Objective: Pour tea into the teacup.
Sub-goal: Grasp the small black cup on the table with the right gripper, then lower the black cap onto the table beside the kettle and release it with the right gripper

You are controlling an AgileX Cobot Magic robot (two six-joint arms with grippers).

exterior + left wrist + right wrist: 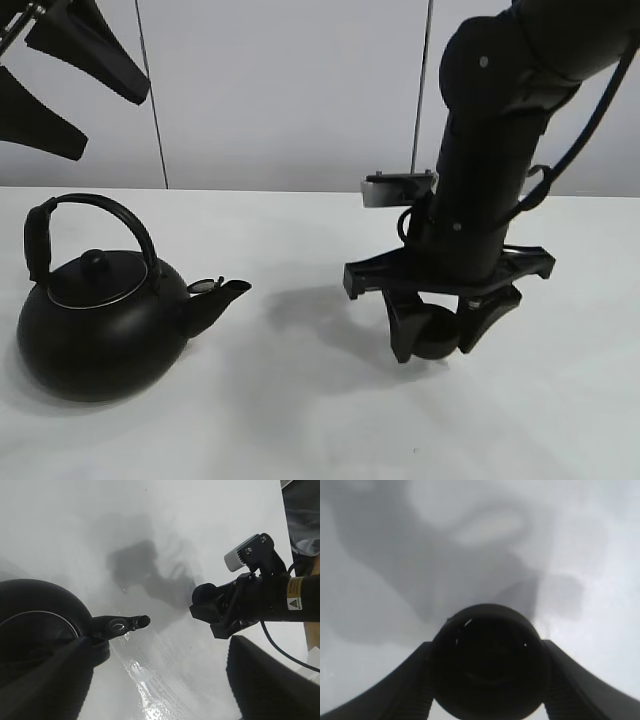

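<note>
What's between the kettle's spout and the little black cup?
Nothing, just bare white table with a grey shadow on it. The high camera shows the gap between the spout and the teacup best.

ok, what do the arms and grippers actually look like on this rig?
All matte black. The right arm is thick cylindrical links with a black cable looping alongside, a silver-grey camera block at the wrist and a yellow warning label on one link. The right gripper has a wide crossbar carrying two curved fingers. The left gripper shows two broad, flared wedge-shaped fingers.
</note>
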